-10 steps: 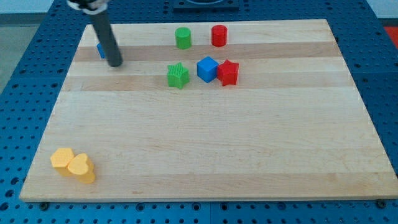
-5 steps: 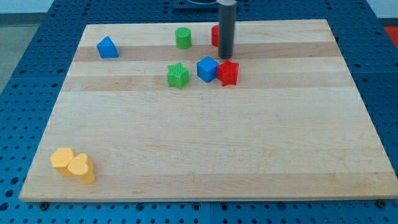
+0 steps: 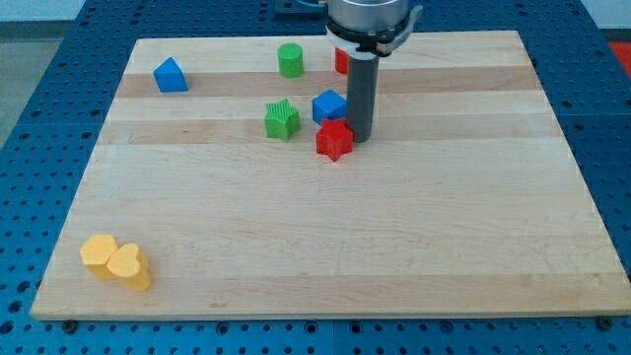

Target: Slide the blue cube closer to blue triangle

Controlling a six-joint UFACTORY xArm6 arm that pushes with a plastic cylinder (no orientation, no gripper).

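The blue cube [image 3: 328,106] sits at the upper middle of the wooden board [image 3: 325,247]. The blue triangle [image 3: 170,75] lies far off at the upper left. My tip [image 3: 360,137] is down on the board just right of the blue cube and touching the right side of the red star [image 3: 334,140], which lies directly below the cube. The green star [image 3: 282,120] is just left of the cube.
A green cylinder [image 3: 290,60] stands at the top middle. A red cylinder [image 3: 341,59] is partly hidden behind the rod. Two yellow blocks [image 3: 116,262] sit together at the lower left corner.
My tip swept from the upper left to the right of the cube, then came down the view. It pushed the red star from the cube's right side to below it.
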